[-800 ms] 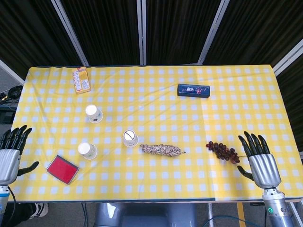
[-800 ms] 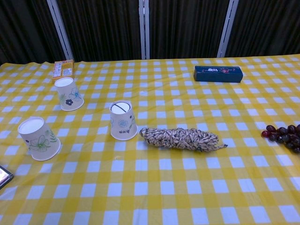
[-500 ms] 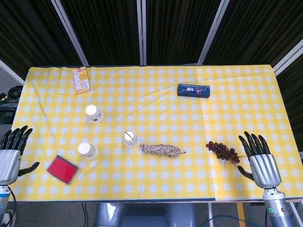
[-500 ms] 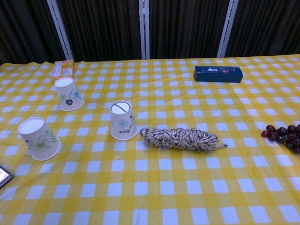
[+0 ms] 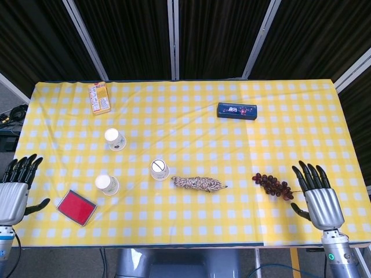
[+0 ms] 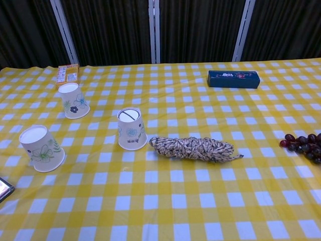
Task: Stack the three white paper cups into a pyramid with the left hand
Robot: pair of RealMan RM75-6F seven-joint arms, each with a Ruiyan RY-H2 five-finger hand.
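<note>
Three white flower-printed paper cups stand upside down and apart on the yellow checked cloth: one at the back left (image 5: 114, 139) (image 6: 73, 100), one at the front left (image 5: 106, 185) (image 6: 41, 148), one in the middle (image 5: 159, 169) (image 6: 131, 129). My left hand (image 5: 16, 189) hovers at the table's left front corner, fingers spread and empty, well left of the cups. At the right front edge my right hand (image 5: 317, 198) is likewise open and holds nothing. Neither hand shows in the chest view.
A braided rope bundle (image 5: 197, 183) (image 6: 193, 148) lies just right of the middle cup. Dark grapes (image 5: 272, 185) (image 6: 303, 143) lie near the right hand. A red pad (image 5: 75, 207), an orange packet (image 5: 99, 98) and a dark blue box (image 5: 237, 110) (image 6: 233, 78) also sit on the table.
My left hand has barely moved. The cups and the right hand have not moved.
</note>
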